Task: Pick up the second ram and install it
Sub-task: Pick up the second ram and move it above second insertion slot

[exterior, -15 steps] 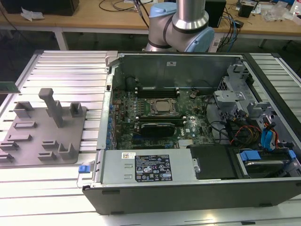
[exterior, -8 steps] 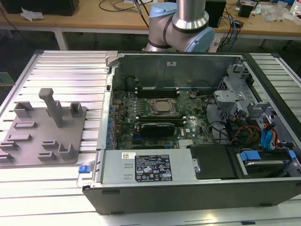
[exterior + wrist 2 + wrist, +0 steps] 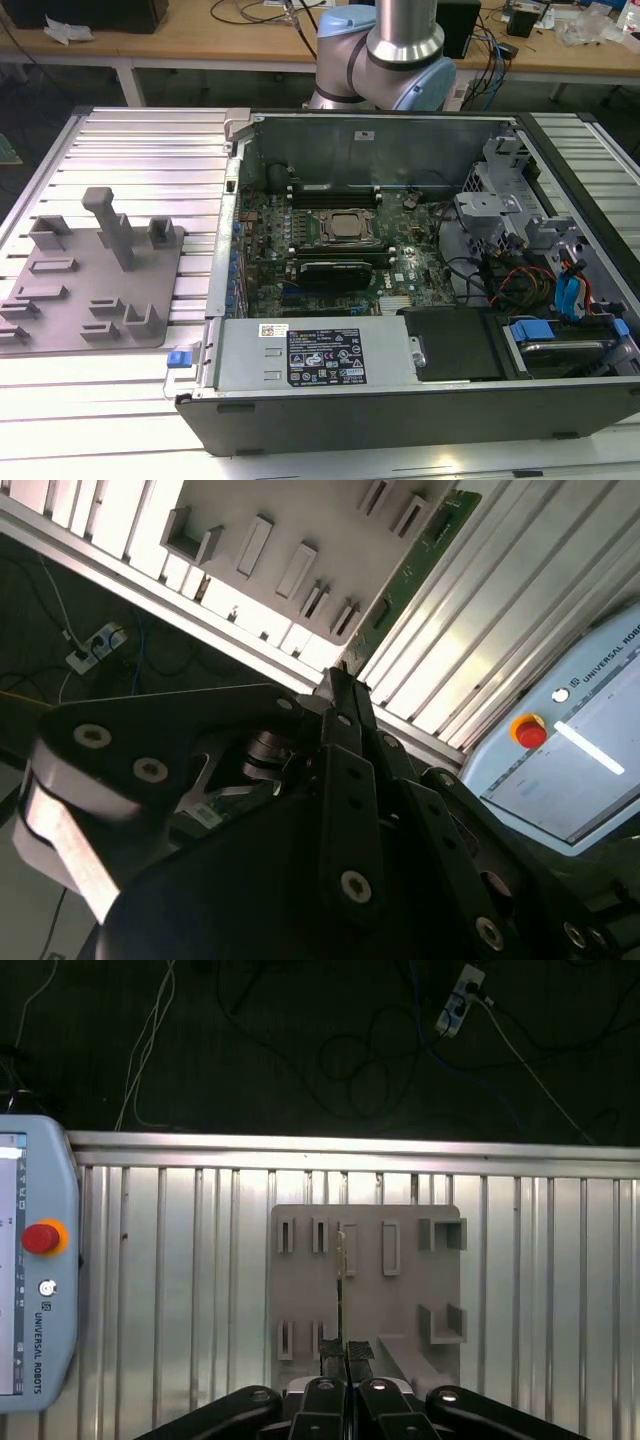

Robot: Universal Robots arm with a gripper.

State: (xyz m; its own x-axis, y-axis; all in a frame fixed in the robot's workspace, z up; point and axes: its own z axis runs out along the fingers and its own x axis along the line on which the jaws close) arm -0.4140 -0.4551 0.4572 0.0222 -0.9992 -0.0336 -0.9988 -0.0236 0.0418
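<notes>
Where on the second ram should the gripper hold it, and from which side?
Pinch the second ram across its two flat faces, coming in edge-on, as the gripper appears to hold it now. In the first wrist view it shows as a thin line running between the fingers: it looks too thin to grip any other way, and the faces give a flat seat.

Black label (image 3: 322, 357) on the power supply cover (image 3: 300, 372) of the open computer case: blocks of white print and small marks, too fine to make out. Small white label (image 3: 273, 330) just above its corner, also unreadable. Teach pendant (image 3: 35, 1290) on the counter: one line of dark lettering (image 3: 40, 1345) along its pale edge in the first wrist view, and lettering on its rim (image 3: 612, 660) in the second wrist view.
</notes>
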